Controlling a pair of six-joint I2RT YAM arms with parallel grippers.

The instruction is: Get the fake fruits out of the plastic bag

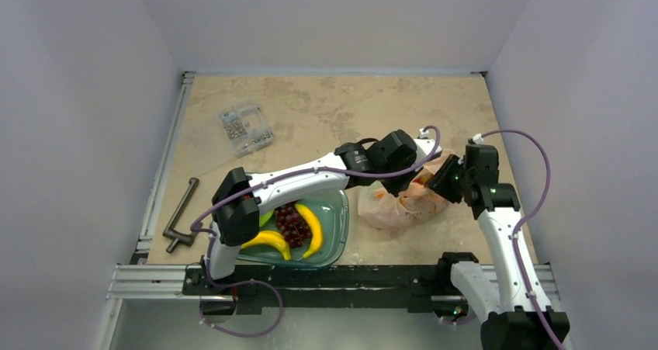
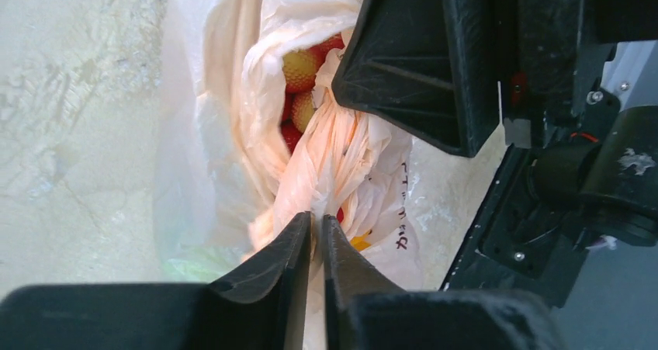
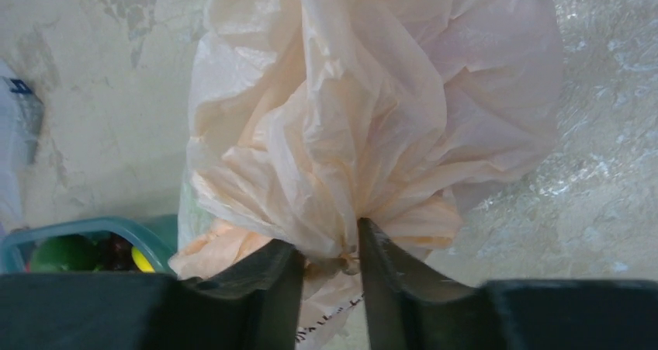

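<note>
The peach-pink plastic bag (image 1: pixel 399 206) lies crumpled on the table right of the teal tray. My left gripper (image 1: pixel 405 176) is shut on a fold of the bag (image 2: pixel 341 156); in the left wrist view its jaws (image 2: pixel 316 224) pinch thin plastic. Through the bag's opening I see the red-and-yellow berry bunch (image 2: pixel 301 71); the other fake fruits are hidden inside. My right gripper (image 1: pixel 444 181) is shut on a gathered bunch of the bag (image 3: pixel 365 109), pinched between its jaws (image 3: pixel 330 255). The two grippers hold opposite sides, close together.
The teal tray (image 1: pixel 335 237) holds two yellow bananas (image 1: pixel 312 227) and a dark grape bunch (image 1: pixel 291 222); its corner shows in the right wrist view (image 3: pixel 93 227). A clear parts box (image 1: pixel 245 128) and a black L-shaped tool (image 1: pixel 180 214) lie at the left. Walls enclose the table.
</note>
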